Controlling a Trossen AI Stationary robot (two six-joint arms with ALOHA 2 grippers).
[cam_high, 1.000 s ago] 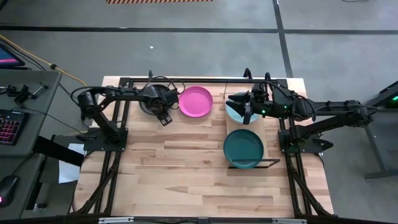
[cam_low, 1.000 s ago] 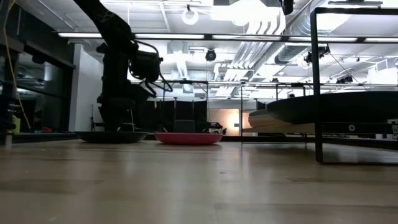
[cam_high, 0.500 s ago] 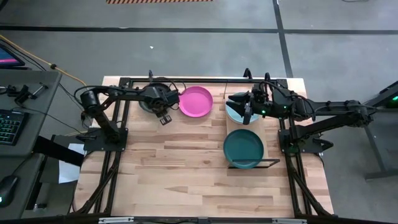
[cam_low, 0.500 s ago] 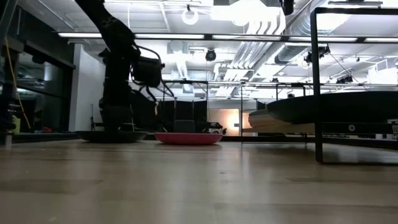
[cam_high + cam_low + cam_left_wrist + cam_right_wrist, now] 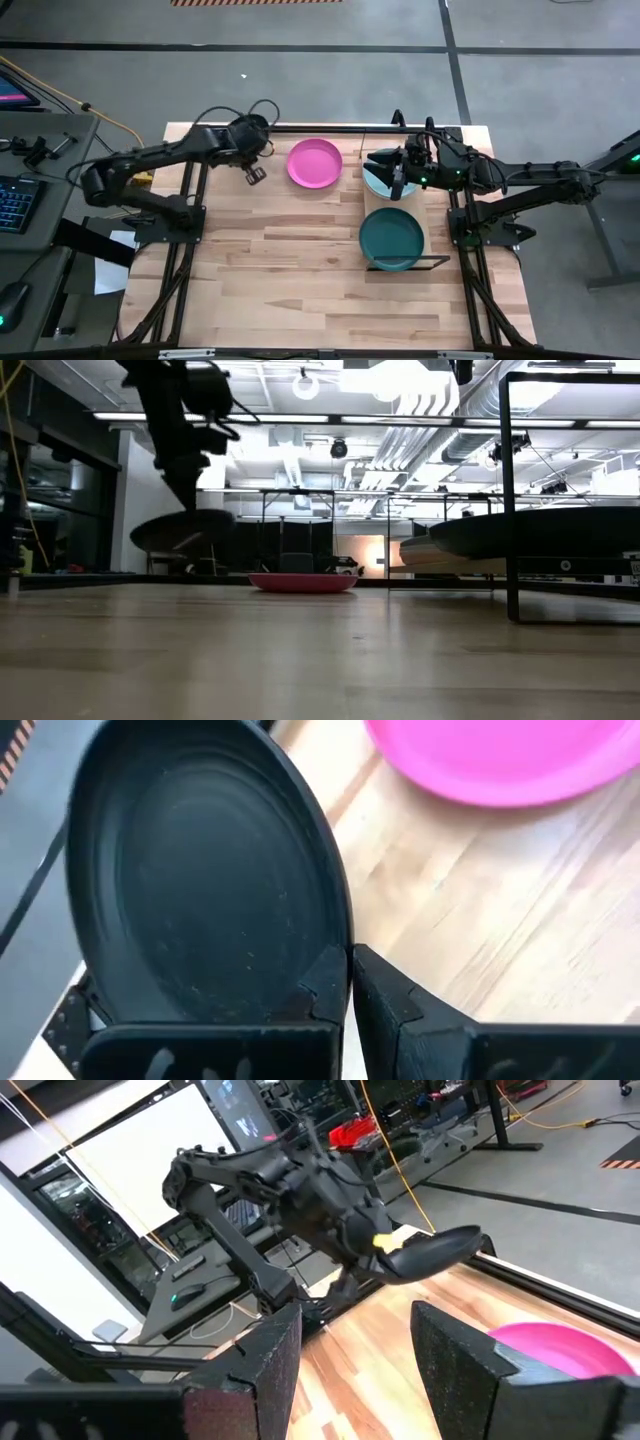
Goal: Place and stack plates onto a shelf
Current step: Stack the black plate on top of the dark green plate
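Note:
My left gripper [image 5: 348,960] is shut on the black plate [image 5: 200,870], which hangs tilted above the table's far left in the low view [image 5: 182,530] and also shows in the right wrist view [image 5: 430,1252]. The magenta plate [image 5: 315,163] rests on its base on the table beside it. The shelf [image 5: 405,212] stands at the right, carrying the dark green plate [image 5: 392,238] and a stack topped by the light teal plate [image 5: 376,182]. My right gripper [image 5: 396,178] is open and empty above that stack. The lower plates of the stack [image 5: 432,552] show only as pale edges. My left gripper pinches the black plate's rim [image 5: 338,935] between its two fingers, one finger [image 5: 318,990] on the plate's hollow face and one behind the rim. The plate is lifted clear of the table and tilted, reaching away from the fingers.
Dark metal frame bars [image 5: 300,130] run along the table's far edge and both sides. The shelf's wire frame [image 5: 510,500] rises at the right. Bare wooden tabletop [image 5: 300,260] lies toward the near edge. A desk with a keyboard [image 5: 15,205] stands left of the table.
My left gripper has risen from the table with the black plate and drawn slightly toward the far left. The plate lay flat on the table beside the magenta plate; now it is lifted clear and tipped. My right arm has kept still.

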